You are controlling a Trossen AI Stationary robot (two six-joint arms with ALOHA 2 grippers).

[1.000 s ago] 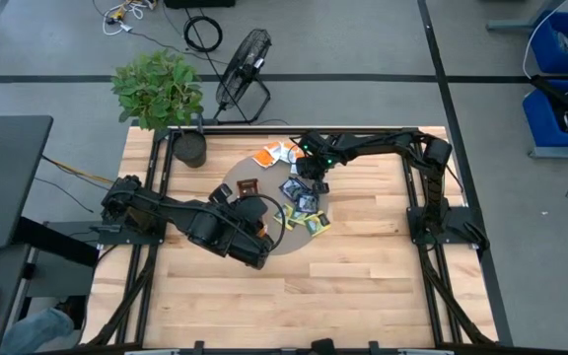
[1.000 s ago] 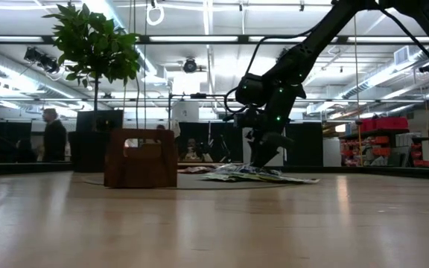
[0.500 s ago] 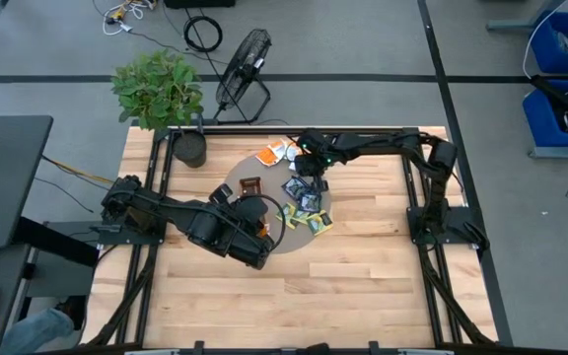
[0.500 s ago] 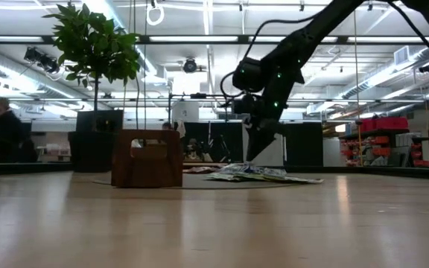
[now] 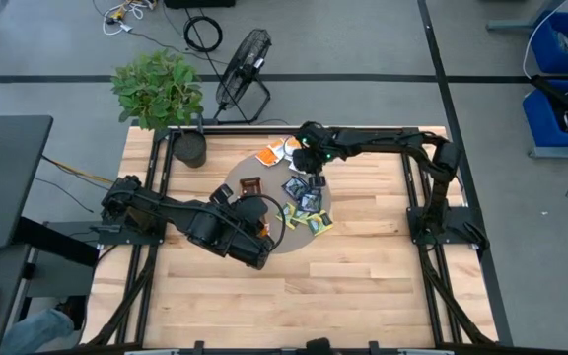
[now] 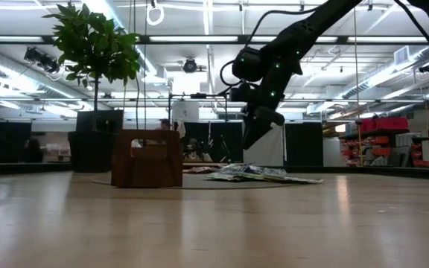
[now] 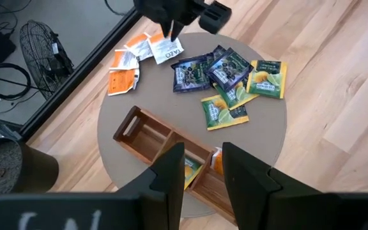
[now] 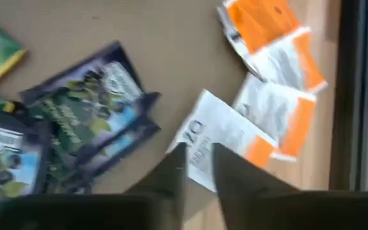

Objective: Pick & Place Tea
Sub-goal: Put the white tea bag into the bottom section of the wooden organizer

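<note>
right gripper (image 5: 307, 148): hanging above the round mat (image 5: 254, 168), fingers parted over an orange-and-white sachet (image 7: 168, 50)
tea (image 7: 225, 80): lying loose on the mat's far half
left gripper (image 7: 201, 167): hovering over the wooden tray (image 7: 147, 137) on the mat, jaws parted

Small flat square tea sachets (image 7: 225, 70) lie loosely scattered and partly overlapping on a round mat: orange-and-white ones (image 7: 123, 80) at one side, dark blue ones (image 8: 91, 108) in the middle, yellow-green ones (image 7: 268, 78) beyond.
</note>
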